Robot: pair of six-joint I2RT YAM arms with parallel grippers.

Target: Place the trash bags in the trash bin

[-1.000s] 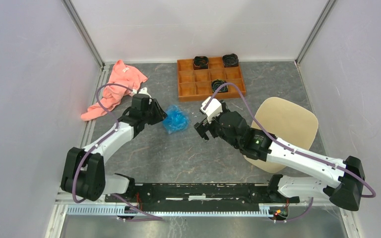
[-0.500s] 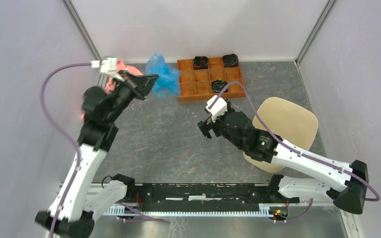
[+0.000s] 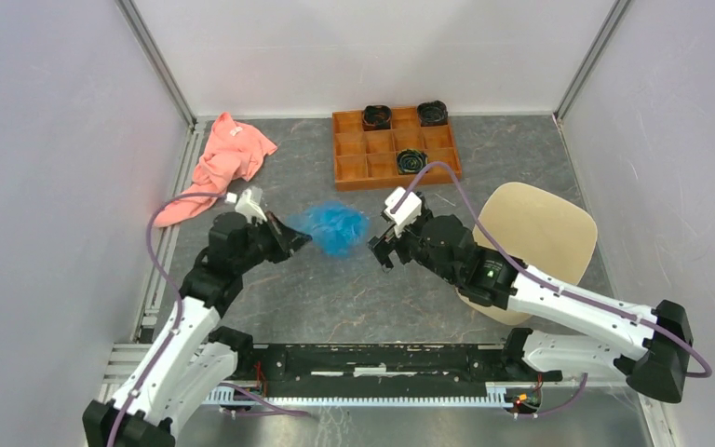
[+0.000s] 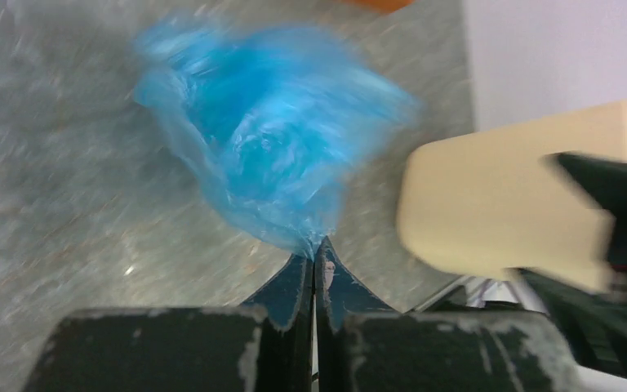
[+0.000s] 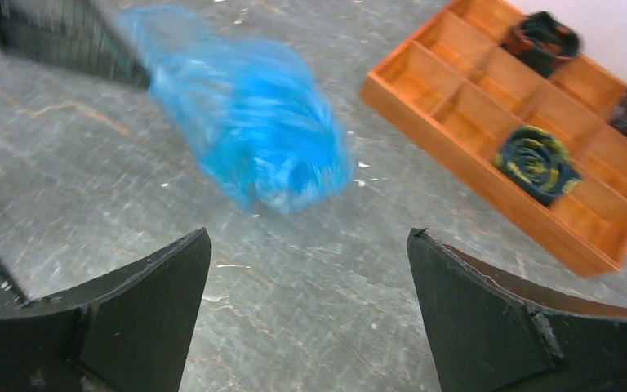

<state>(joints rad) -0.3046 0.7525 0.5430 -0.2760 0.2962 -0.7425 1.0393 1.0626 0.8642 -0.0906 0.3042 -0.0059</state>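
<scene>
The light-blue trash bag [image 3: 333,227] hangs bunched from my left gripper [image 3: 298,238], which is shut on its edge above the table's middle. In the left wrist view the bag [image 4: 269,155] is blurred above my closed fingertips [image 4: 316,249]. The beige trash bin [image 3: 545,233] lies on the right, partly under my right arm; it also shows in the left wrist view [image 4: 506,196]. My right gripper [image 3: 379,250] is open and empty, just right of the bag. In the right wrist view the bag [image 5: 249,114] is ahead of my spread fingers [image 5: 171,269].
An orange-brown compartment tray [image 3: 393,149] with three dark rolls stands at the back; it also shows in the right wrist view [image 5: 522,122]. A salmon-pink cloth [image 3: 219,168] lies at the back left. Grey walls enclose the table.
My left arm has swung down from high at the back left, carrying the bag to the table's middle near my right gripper. The right arm has barely moved.
</scene>
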